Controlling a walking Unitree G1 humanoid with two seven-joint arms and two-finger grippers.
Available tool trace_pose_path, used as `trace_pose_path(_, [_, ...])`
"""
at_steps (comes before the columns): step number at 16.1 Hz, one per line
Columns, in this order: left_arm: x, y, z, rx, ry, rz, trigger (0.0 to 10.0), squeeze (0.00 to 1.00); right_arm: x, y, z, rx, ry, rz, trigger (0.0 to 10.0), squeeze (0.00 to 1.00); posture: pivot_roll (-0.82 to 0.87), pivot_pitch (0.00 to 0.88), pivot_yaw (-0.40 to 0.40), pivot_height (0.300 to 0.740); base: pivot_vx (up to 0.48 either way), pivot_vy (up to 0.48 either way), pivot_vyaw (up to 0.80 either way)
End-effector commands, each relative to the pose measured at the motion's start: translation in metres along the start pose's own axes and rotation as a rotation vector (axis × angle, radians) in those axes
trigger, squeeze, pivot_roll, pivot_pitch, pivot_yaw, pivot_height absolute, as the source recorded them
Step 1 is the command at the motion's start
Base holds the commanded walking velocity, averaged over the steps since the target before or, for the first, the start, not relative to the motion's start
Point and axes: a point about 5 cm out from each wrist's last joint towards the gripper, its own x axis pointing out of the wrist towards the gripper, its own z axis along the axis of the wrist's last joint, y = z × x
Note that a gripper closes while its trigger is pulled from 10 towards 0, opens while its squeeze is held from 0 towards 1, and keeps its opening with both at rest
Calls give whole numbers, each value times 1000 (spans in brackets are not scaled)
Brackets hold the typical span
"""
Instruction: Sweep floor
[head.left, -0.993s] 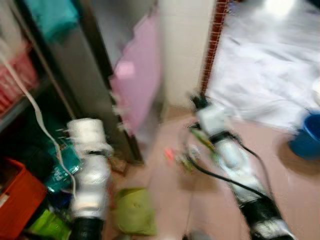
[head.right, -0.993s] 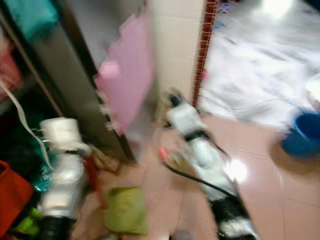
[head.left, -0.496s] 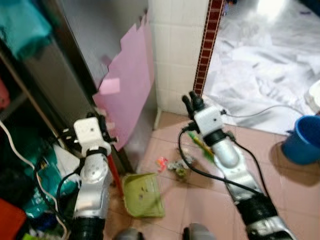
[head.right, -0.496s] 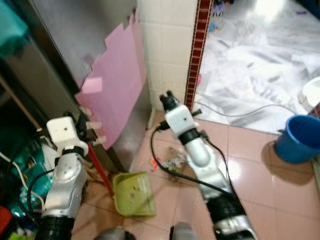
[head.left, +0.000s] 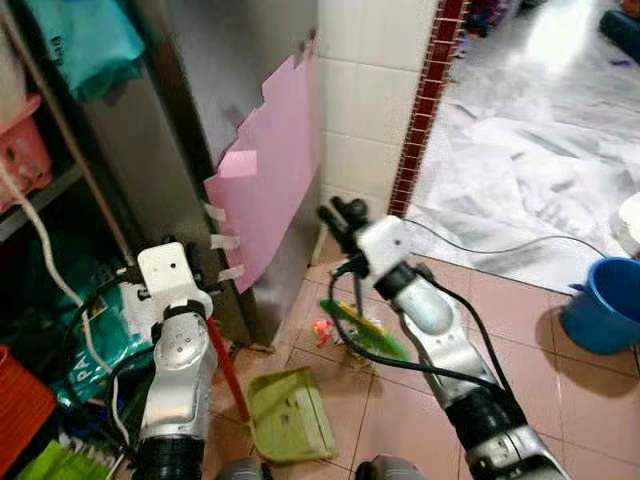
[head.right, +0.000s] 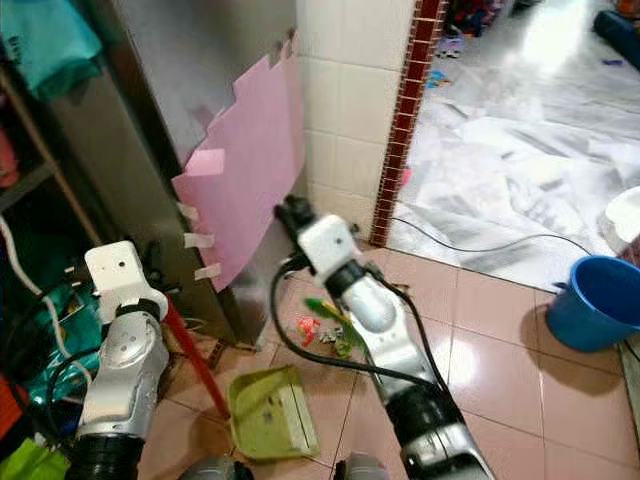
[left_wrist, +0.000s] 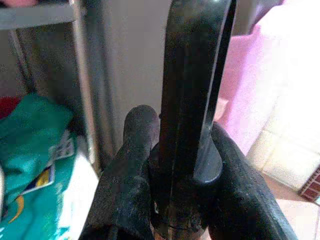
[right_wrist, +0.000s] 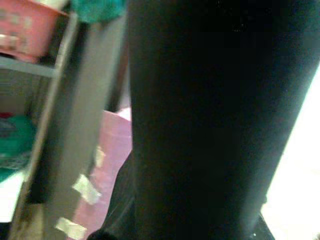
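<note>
My left gripper is shut on the black top of the dustpan's handle, with its fingers wrapped round it. The red handle slants down to the green dustpan, which lies flat on the pink tiles. My right gripper is by the cabinet corner, shut on the broom's black handle. The broom's green brush head rests on the floor beside a small heap of red and pale litter, just beyond the dustpan's mouth.
A metal cabinet with a taped pink sheet stands on the left, and a shelf with a red crate sits beside it. A blue bucket stands at the right. A black cable lies across the grey-and-white marble floor beyond the doorway.
The camera has swung and the blur has cleared. My right arm has moved left toward the cabinet, bringing the green brush head up to the litter. The dustpan stays put.
</note>
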Motion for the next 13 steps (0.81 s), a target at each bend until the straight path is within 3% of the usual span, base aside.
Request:
trace_pose_path(1, [-4, 0, 8, -29, -27, 29, 10000, 0, 13, -2, 21, -68, -117, 44, 10000, 0, 2, 8, 27, 740, 0, 0, 0])
trace_pose_path(4, [-13, 18, 1, -32, 0, 95, 10000, 0, 25, 7, 34, -147, -221, 158, 10000, 0, 47, 52, 14, 740, 0, 0, 0])
trace_pose_path(7, [-21, 23, 6, -3, -11, 114, 10000, 0, 34, 13, 35, -104, -262, 193, 10000, 0, 104, 120, 1, 740, 0, 0, 0])
trace_pose_path(10, [-32, 29, 18, 22, -37, 115, 10000, 0, 35, 37, 12, -19, -210, 271, 10000, 0, 182, 182, 3, 740, 0, 0, 0])
trace_pose_path(13, [-41, 39, 27, 40, -45, 128, 10000, 0, 24, 57, -8, 24, -145, 357, 10000, 0, 236, 218, 7, 740, 0, 0, 0])
